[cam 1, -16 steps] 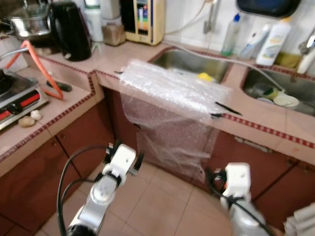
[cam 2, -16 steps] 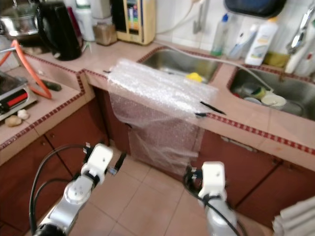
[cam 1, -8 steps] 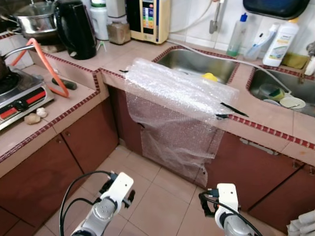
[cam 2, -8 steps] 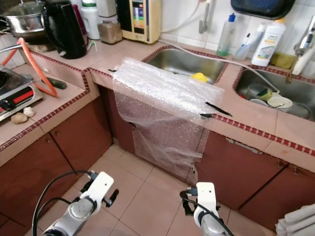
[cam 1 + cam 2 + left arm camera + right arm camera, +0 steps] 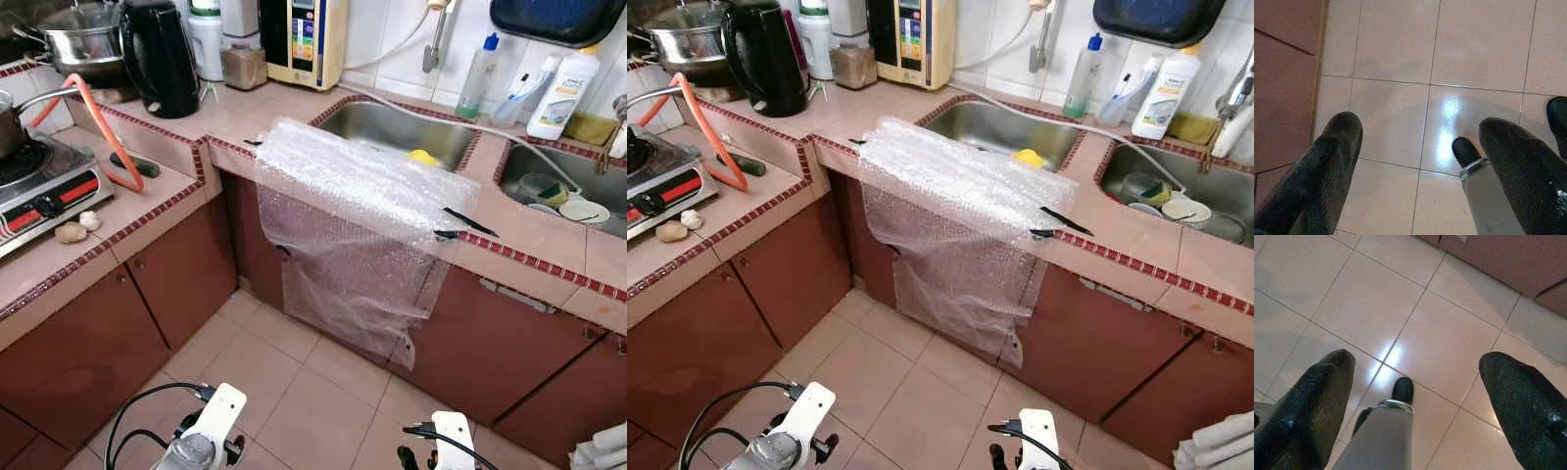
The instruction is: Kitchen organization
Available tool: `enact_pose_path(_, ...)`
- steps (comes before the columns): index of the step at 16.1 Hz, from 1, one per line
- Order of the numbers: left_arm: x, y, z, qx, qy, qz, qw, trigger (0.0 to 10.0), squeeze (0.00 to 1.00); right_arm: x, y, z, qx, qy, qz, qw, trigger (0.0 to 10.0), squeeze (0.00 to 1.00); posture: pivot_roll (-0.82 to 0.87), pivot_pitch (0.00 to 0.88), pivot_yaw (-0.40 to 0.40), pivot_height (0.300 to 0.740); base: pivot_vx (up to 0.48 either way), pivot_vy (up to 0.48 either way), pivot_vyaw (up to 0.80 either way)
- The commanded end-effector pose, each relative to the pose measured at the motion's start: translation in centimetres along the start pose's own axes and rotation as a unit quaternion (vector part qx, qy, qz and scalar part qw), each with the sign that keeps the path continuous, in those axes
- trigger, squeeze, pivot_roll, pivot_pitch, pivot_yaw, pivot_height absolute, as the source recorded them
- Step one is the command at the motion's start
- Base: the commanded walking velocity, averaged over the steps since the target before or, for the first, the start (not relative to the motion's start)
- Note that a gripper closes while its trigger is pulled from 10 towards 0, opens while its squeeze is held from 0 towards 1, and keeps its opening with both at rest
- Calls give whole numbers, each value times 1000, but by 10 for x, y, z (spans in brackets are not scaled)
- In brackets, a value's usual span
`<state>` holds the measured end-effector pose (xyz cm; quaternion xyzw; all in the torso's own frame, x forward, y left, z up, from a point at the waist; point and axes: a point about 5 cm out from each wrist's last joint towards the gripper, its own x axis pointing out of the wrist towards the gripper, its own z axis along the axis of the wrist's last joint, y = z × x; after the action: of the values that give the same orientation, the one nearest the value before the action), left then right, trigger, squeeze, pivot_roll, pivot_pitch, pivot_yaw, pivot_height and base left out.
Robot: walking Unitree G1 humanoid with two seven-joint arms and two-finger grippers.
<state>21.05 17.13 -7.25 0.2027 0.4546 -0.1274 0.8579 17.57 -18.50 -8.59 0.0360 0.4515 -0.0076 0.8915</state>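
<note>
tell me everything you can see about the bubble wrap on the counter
The bubble wrap is a clear, whitish plastic sheet, crinkled and glossy. Its upper part lies flat on the tiled counter in front of the left sink; the rest hangs over the edge, covering the brown cabinet front and ending ragged above the floor. Black strips, perhaps tape, sit at its right corner, with another small one at its far left corner.
</note>
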Motion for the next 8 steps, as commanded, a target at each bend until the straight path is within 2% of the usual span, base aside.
enact_pose_path(1,-1,1,-7,-4,8,-3,1000,10000,0,-1,-5,-3,12,5,-3,1000,10000,0,44,0,-19,740,0,0,0)
enact_pose_path(2,-2,4,-12,1,16,1,1000,10000,0,-2,-7,-5,8,9,-3,1000,10000,0,46,0,-17,740,0,0,0)
enact_pose_path(5,-3,2,-21,18,32,-1,999,10000,0,-3,-7,-12,-16,20,0,1000,10000,0,51,0,-12,740,0,0,800)
enact_pose_path(8,-3,0,-22,31,38,-2,999,10000,0,-3,-4,-14,-22,22,5,999,10000,0,51,0,-12,740,0,0,800)
